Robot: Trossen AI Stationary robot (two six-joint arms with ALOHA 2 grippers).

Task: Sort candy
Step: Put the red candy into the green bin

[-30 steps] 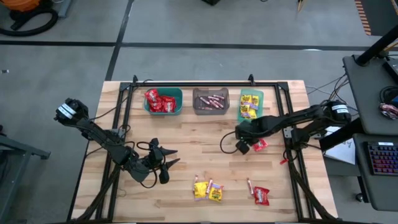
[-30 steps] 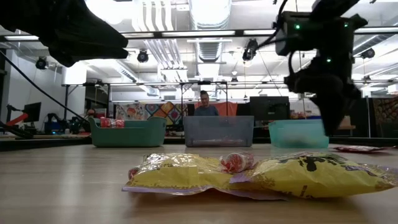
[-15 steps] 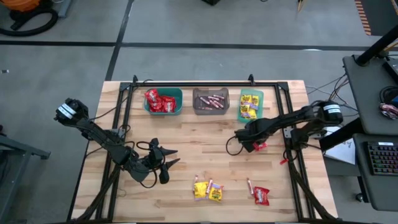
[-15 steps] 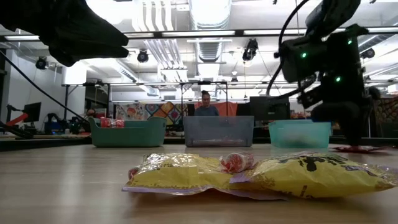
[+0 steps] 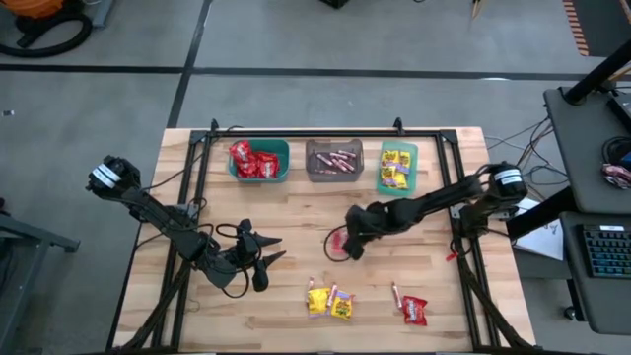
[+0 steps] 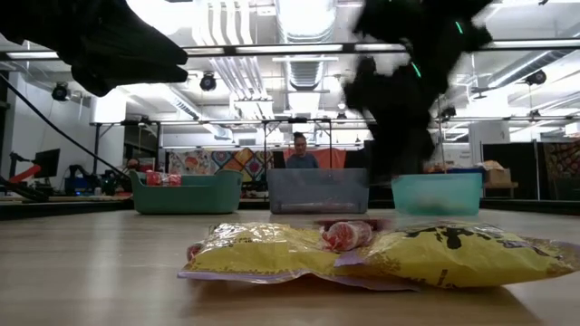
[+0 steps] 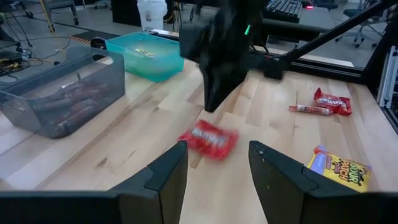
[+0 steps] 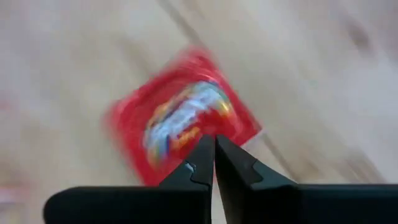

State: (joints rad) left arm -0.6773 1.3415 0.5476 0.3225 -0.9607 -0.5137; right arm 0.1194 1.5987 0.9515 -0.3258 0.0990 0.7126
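A red candy packet (image 5: 337, 242) lies flat on the wooden table near its middle; it also shows in the left wrist view (image 7: 209, 138). My right gripper (image 5: 348, 245) is shut and slants down at the packet's right-hand edge. My left gripper (image 5: 262, 261) hovers open over the table's near left with nothing between its fingers (image 7: 177, 174). More candy lies near the front edge: yellow packets (image 5: 328, 301), three pink sticks (image 5: 396, 294) and a red packet (image 5: 414, 310). My right gripper meets the red packet's edge (image 8: 208, 127) with its shut fingertips (image 8: 202, 163) and pushes it, without pinching it. The fingers slant down from the table's right side. The packet lies flat on the table.
Three bins stand in a row at the far edge: a teal bin (image 5: 258, 160) with red packets, a grey bin (image 5: 333, 160) with pink sticks, and a green bin (image 5: 396, 166) with yellow packets. Black frame rails (image 5: 463, 247) run along the table's sides.
My right gripper has tipped further down onto the red packet near the right rail, then swept toward the table's left. The packet has slid flat along the table with it, from the right side to near the middle.
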